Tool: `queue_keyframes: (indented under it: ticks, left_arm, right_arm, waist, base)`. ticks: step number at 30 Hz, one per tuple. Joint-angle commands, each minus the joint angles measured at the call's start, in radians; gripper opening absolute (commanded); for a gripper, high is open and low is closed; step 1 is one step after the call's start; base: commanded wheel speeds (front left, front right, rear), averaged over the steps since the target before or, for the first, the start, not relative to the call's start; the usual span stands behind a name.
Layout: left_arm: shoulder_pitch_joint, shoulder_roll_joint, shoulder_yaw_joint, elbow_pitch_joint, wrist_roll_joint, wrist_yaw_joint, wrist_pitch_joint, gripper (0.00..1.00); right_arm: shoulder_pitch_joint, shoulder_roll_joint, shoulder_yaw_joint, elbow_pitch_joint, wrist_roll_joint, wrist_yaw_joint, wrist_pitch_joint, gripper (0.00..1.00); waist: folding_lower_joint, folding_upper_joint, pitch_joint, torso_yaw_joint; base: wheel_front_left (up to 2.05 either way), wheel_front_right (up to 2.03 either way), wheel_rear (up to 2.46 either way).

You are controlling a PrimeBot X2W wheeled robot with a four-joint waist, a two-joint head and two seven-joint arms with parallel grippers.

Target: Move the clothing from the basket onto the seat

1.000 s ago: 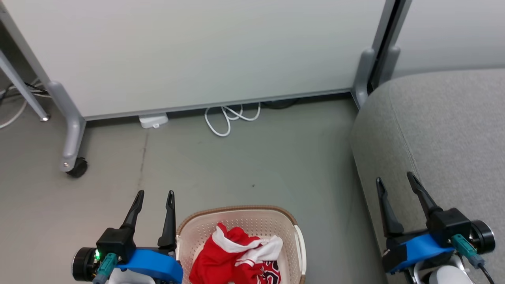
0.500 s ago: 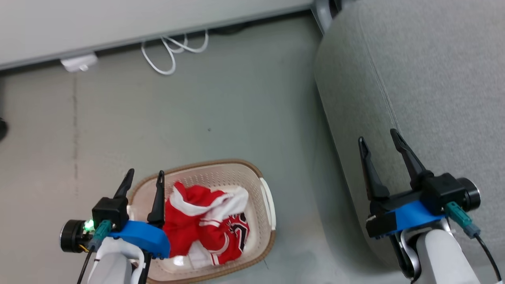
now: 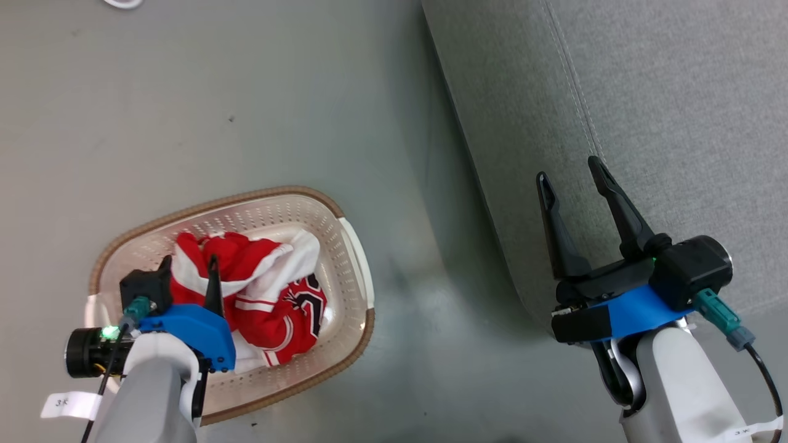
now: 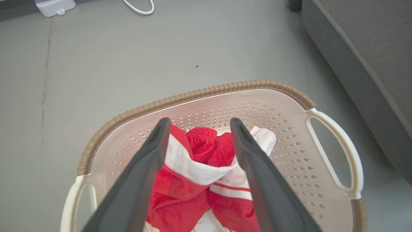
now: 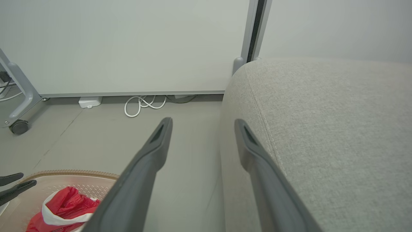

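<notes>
The basket (image 3: pixel 246 200) stands on the grey floor at the lower left of the head view, cream with a brown rim. The clothing (image 3: pixel 271 295) lies crumpled inside it, red with white bands. My left gripper (image 3: pixel 189 263) hangs open just above the clothing, pointing down into the basket; in the left wrist view its fingers (image 4: pixel 199 120) straddle the red and white clothing (image 4: pixel 193 167) without touching it. My right gripper (image 3: pixel 567 170) is open and empty over the front edge of the light grey seat (image 3: pixel 646 92), which lies to the basket's right.
In the right wrist view, a pale panel (image 5: pixel 128 48) on a wheeled stand (image 5: pixel 19 127) closes off the far side. A white cable (image 5: pixel 141 104) and a small white box (image 5: pixel 90 102) lie at its foot. Bare floor separates basket (image 5: pixel 64 174) and seat (image 5: pixel 322 112).
The head camera has tilted down, so the whole picture has shifted. My left gripper has moved from beside the basket to over the clothing inside it. Both grippers stay open.
</notes>
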Motion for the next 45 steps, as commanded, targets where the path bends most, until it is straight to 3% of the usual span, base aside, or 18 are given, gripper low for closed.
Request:
queue_keyframes:
  ticks: [1,12,27,36,37,38,40,45]
  left_arm:
    - [-0.033,0.015,0.011,0.028,-0.005,0.018,0.014,1.00]
    - [-0.129,0.037,0.051,0.124,-0.046,0.066,0.036,1.00]
    - [-0.181,0.064,0.081,0.246,-0.072,0.180,0.053,1.00]
    - [-0.194,0.068,0.072,0.306,-0.088,0.172,0.132,1.00]
    - [-0.196,0.068,0.069,0.308,-0.086,0.171,0.137,0.91]
    - [-0.197,0.069,0.066,0.309,-0.086,0.172,0.138,0.49]
    - [-0.199,0.070,0.059,0.313,-0.083,0.168,0.140,0.00]
    - [-0.204,0.070,0.048,0.320,-0.092,0.148,0.145,0.00]
  right_arm:
    - [-0.024,-0.001,0.007,-0.013,0.015,0.000,-0.006,1.00]
    - [-0.051,-0.001,0.045,-0.036,0.069,0.000,-0.006,1.00]
    - [-0.062,-0.001,0.084,-0.047,0.101,0.000,-0.006,1.00]
    - [-0.060,-0.001,0.088,-0.043,0.115,0.000,-0.006,1.00]
    - [-0.060,-0.001,0.088,-0.043,0.116,0.000,-0.006,1.00]
    - [-0.061,-0.001,0.088,-0.043,0.117,0.000,-0.006,1.00]
    - [-0.061,-0.001,0.088,-0.043,0.119,0.000,-0.006,1.00]
    - [-0.064,-0.001,0.087,-0.041,0.119,0.000,-0.006,1.00]
  waist:
    - [-0.0002,0.0000,0.063,-0.048]
    - [-0.0002,0.0000,0.159,-0.086]
    - [-0.0002,0.0000,0.205,-0.116]
    - [-0.0002,0.0000,0.223,-0.137]
    - [-0.0002,0.0000,0.224,-0.138]
    - [-0.0002,0.0000,0.225,-0.138]
    - [-0.0002,0.0000,0.226,-0.139]
    - [-0.0002,0.0000,0.229,-0.136]
  base:
    - [0.00,0.00,0.00]
    - [0.00,0.00,0.00]
    - [0.00,0.00,0.00]
    - [0.00,0.00,0.00]
    - [0.00,0.00,0.00]
    - [0.00,0.00,0.00]
    - [0.00,0.00,0.00]
    - [0.00,0.00,0.00]
